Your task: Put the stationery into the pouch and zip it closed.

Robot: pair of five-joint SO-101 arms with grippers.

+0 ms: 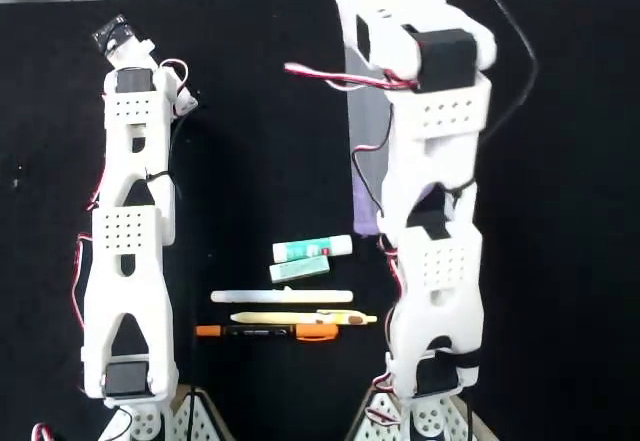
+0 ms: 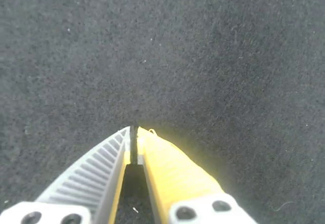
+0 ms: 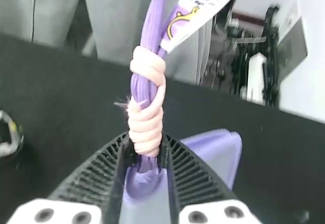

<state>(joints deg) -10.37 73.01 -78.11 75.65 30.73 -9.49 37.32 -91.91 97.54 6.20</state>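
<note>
The right end effector [image 3: 144, 150], two ribbed black fingers, was pressed together on a bunched neck of purple fabric belonging to the pouch [image 3: 216, 150]. A soft pink cord [image 3: 146, 117] was coiled several times around that neck just beyond the fingertips, and a white paper tag [image 3: 195, 5] with a yellow mark hung past it. The pouch body looked smooth and lilac with a rounded corner. From above, it showed as a pale purple upright strip beside the raised white right arm [image 1: 435, 251], which had perforated plastic shells and loose red and white wires. Whether the pouch touched the worktop [image 1: 560, 261] could not be told. The left end effector [image 2: 134, 130], one ribbed grey finger and one yellow finger, was pressed together on nothing, just over the worktop's matte black, felt-like cloth. The left arm [image 1: 128, 241] stretched flat toward the far edge. Between the two arms, near their bases, lay five stationery pieces in a loose stack of rows. These were one stubby glue stick [image 1: 313, 249] with a green label, one small green eraser [image 1: 299, 269] block just beside it, one slim white stick [image 1: 281, 296], one yellow pen [image 1: 303, 317], and one orange-and-black pen [image 1: 267, 331]. All lay crosswise, close together. Bare black cloth spread beyond them toward the far edge and widely outside each arm.
</note>
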